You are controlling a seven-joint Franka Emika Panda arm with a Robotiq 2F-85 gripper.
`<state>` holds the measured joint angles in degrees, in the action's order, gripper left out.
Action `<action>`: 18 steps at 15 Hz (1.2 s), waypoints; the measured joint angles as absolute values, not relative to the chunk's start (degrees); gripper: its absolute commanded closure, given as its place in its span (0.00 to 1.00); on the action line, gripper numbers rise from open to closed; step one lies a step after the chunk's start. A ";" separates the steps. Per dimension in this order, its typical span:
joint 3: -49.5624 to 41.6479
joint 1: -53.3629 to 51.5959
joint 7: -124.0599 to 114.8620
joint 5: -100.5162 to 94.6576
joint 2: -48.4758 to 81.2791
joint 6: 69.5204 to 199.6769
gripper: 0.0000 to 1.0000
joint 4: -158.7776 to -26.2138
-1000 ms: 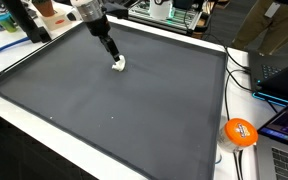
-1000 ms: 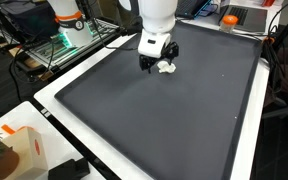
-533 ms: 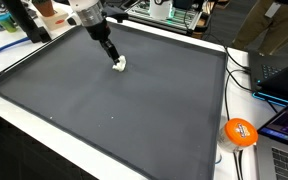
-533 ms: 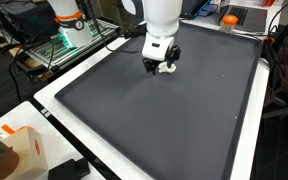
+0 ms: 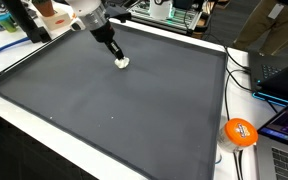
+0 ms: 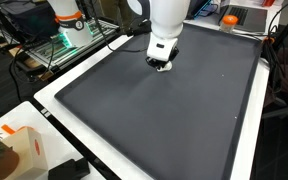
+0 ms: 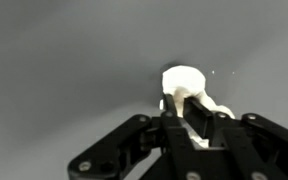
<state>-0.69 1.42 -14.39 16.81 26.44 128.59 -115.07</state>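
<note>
Wrist view, tool (image 7: pixel 192 118) clamped on white piece (image 7: pixel 182 82), long axis pointing away from tool

Single white arm (image 5: pixel 88 10) comes in from the far left corner in an exterior view, wrist bent so the black claw (image 5: pixel 118 58) slants down and to the right; in an exterior view from the opposite end the white forearm (image 6: pixel 167 18) drops almost straight down at the far side, claw (image 6: pixel 160 63) right under it, tips low over the desk; wrist view has the claw (image 7: pixel 196 112) reaching in from the bottom edge, both black fingers (image 7: pixel 174 118) drawn in close, pinched on a small white lump (image 7: pixel 184 82) that sticks out past the tips.
</note>
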 measured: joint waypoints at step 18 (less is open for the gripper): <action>0.01 -0.32 -14.17 15.87 27.86 121.01 0.41 -112.03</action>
<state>0.01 -0.32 -14.17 15.87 27.86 121.01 -112.03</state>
